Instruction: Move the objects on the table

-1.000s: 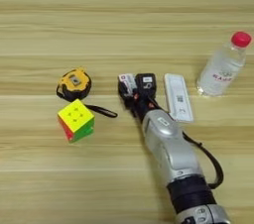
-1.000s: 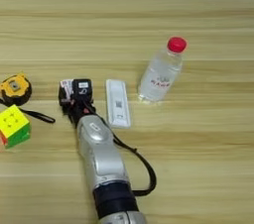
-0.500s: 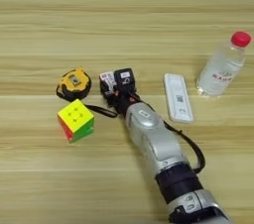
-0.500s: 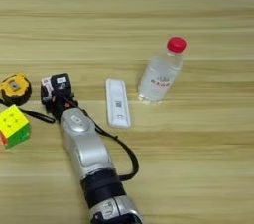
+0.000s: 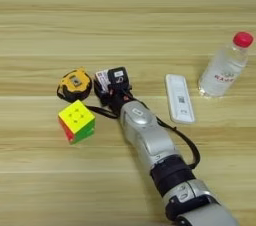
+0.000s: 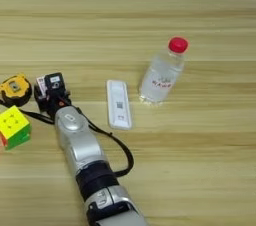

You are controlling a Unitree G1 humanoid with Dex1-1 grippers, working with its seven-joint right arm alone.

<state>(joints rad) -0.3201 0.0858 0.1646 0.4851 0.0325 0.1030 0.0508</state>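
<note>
Red-white packet [image 5: 102, 79] upright, seemingly | held by gripper [image 5: 111, 86] | beside tape measure [image 5: 74, 84]

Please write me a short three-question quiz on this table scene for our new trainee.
1. True or false: the clear bottle with the red cap stands upright at the table's right side.
2. Which thing lies nearest the right gripper? A) the white flat device B) the tape measure C) the bottle
3. Fill in: the puzzle cube shows a ____ top face.

Key
1. True.
2. B: the tape measure sits just left of the gripper; the white device lies further off to its right.
3. Yellow.
</note>
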